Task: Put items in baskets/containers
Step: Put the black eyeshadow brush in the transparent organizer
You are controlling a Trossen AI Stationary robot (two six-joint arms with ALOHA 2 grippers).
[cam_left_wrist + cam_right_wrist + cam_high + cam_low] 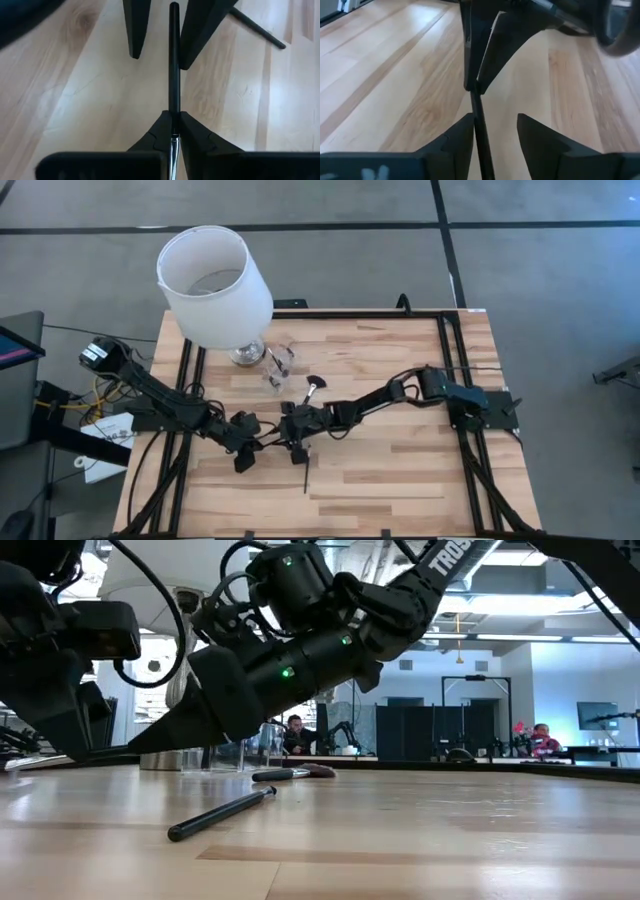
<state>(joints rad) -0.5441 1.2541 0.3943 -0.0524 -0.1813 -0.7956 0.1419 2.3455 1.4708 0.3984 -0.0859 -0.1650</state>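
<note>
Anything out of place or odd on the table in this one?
One oddity: a large white lamp stands at the table's far edge beside the clear cup, unrelated to the makeup brushes. Nothing looks spilled or damaged.

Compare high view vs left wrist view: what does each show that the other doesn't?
High view only: the white lampshade, the clear cup holding brushes, the fan-head brush lying on the wooden table, and both arms meeting mid-table.

Left wrist view only: the left gripper shut on a thin black makeup brush, whose handle runs between the right gripper fingers, which stand open.

Both: the table and a loose brush lying on it.
</note>
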